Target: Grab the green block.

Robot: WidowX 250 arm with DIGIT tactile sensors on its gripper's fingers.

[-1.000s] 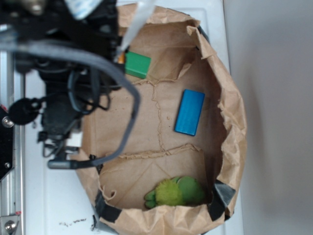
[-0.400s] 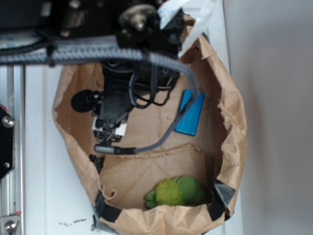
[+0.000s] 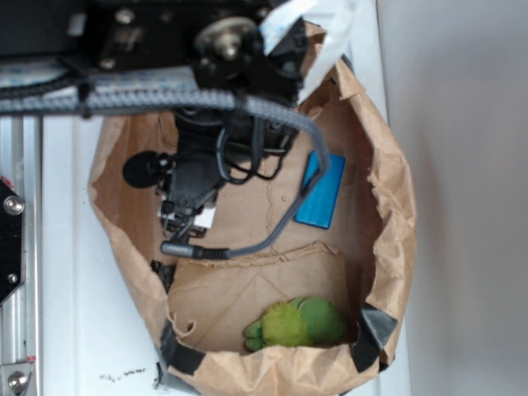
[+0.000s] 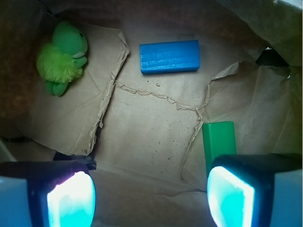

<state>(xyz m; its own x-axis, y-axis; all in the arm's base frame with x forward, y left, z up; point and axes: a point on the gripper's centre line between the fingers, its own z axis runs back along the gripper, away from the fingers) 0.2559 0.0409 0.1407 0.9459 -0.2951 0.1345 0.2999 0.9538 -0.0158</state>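
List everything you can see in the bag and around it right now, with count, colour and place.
Flat green rectangular block: one, bright green, on the bag floor, its near end hidden behind one pad of the hand in the wrist view; hidden under the arm in the exterior view.
Flat blue rectangular block: one, blue, mid-floor, apart from the green one.
Fuzzy plush toy: one, yellow-green, in a corner of the bag.
Crumpled brown paper bag: one, brown, lying open on the white surface.
Hand: one, black with glowing pads, open, above the floor.
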